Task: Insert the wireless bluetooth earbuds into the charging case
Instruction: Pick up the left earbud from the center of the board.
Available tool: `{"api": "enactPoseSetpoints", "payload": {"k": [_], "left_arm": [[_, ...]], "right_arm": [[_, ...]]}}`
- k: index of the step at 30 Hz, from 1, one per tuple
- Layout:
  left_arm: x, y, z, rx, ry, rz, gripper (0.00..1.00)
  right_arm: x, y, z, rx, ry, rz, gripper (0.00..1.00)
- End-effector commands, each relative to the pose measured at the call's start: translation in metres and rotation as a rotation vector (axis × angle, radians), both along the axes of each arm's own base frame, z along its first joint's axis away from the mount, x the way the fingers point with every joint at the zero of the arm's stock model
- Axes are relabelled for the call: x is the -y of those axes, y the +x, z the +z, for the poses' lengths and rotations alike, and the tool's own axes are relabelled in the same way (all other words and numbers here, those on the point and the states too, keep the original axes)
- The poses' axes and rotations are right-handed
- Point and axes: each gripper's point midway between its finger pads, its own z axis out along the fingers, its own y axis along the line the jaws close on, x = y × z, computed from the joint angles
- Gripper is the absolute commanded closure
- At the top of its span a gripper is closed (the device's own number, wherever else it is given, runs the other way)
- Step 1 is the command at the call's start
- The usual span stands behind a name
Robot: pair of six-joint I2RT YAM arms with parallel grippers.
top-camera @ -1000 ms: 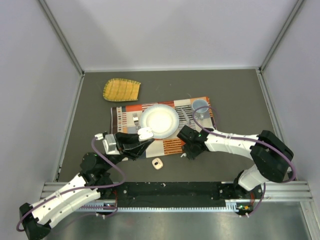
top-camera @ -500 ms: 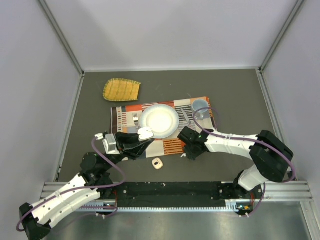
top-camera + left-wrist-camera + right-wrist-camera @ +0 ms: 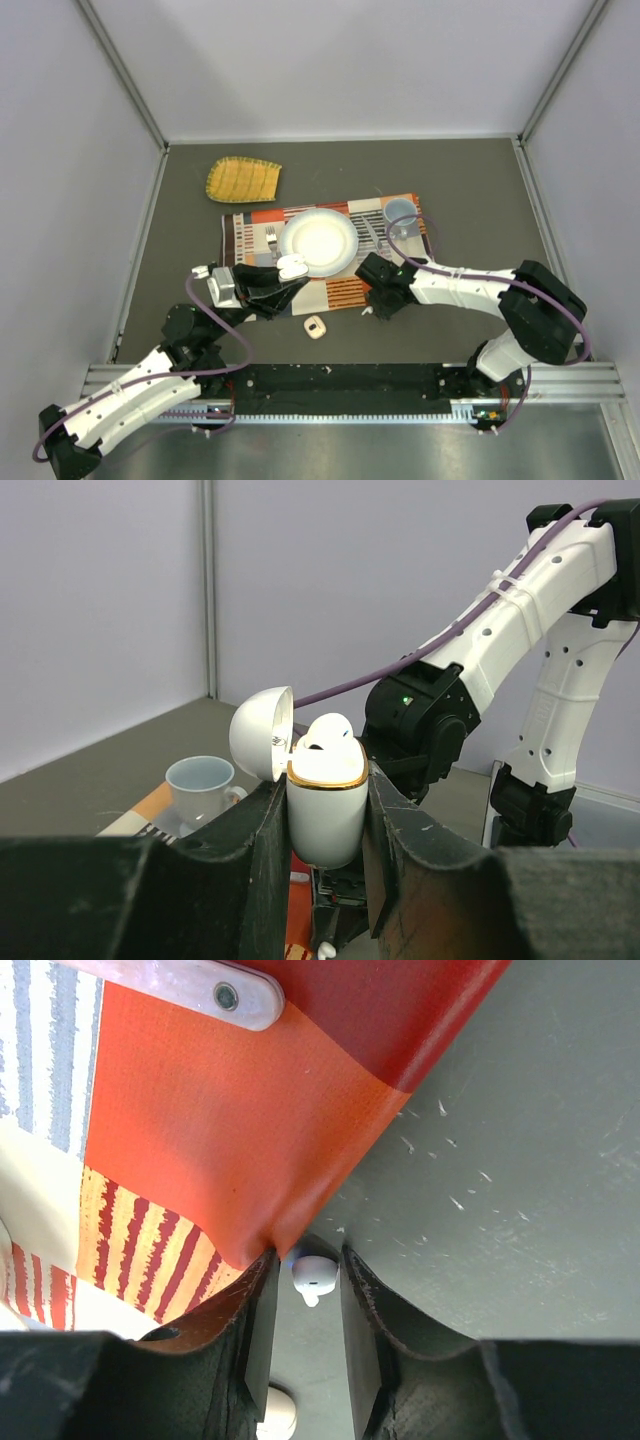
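a white plate (image 3: 318, 243) sits on a striped placemat (image 3: 345, 292), fork (image 3: 271, 240) just left of it, pale cup (image 3: 401, 213) to its right, yellow woven mat (image 3: 243, 180) beyond its far-left side.

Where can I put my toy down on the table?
Bare table lies right of the placemat up to the wall, and behind it beside the yellow basket. Crowded: the placemat's near edge, where the left pincer and right pincer are.

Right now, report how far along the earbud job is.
Done: one earbud sits in the open case, clamped in the left gripper. In hand: the right gripper straddles the second earbud, jaws not yet closed on it. Left: grasp it and seat it.
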Motion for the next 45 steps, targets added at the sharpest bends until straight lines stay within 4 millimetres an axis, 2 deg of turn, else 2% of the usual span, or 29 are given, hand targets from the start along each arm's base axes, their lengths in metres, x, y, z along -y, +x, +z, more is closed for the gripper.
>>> {"api": "enactPoseSetpoints", "payload": {"k": [1, 18, 27, 30, 39, 43, 45], "left_arm": [[-0.004, -0.002, 0.012, 0.018, -0.039, 0.002, 1.0], [-0.004, -0.001, 0.011, 0.014, -0.04, 0.005, 1.0], [-0.004, 0.0, 0.01, 0.01, -0.036, 0.01, 1.0], [-0.003, 0.0, 0.01, 0.01, -0.035, 0.007, 1.0], [-0.004, 0.001, 0.01, 0.009, -0.036, 0.012, 1.0], [-0.003, 0.002, 0.01, 0.008, -0.036, 0.015, 1.0], [-0.003, 0.002, 0.01, 0.008, -0.034, 0.014, 1.0]], "right_arm": [[0.001, 0.0, -0.004, -0.019, 0.005, -0.02, 0.68], [-0.001, -0.006, -0.007, -0.051, 0.02, -0.028, 0.71], [0.0, -0.005, -0.009, -0.045, 0.017, -0.021, 0.77], [0.001, -0.003, -0.007, -0.029, 0.009, -0.001, 0.83], [0.005, 0.01, 0.017, 0.116, -0.011, 0.136, 0.99], [0.013, 0.015, 0.037, 0.214, -0.017, 0.194, 1.0], [0.017, 0.021, 0.054, 0.291, -0.017, 0.225, 1.0]]}}
